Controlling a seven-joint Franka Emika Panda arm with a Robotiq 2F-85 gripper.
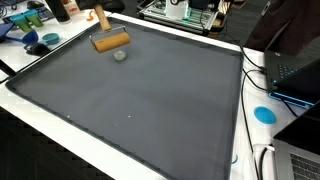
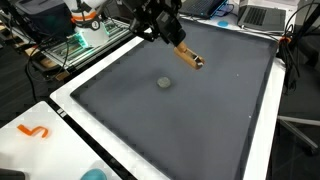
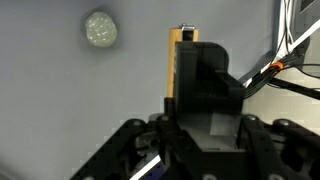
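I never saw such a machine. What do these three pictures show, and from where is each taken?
It is a black robot arm with two jaws. Two pictures come from cameras standing outside it; the third from a camera on its wrist, looking past the jaws. A dark grey mat covers the table. On it lies a small grey round object. The jaws stand around one end of a roller with a light-brown wooden handle; they hold it up off the mat.
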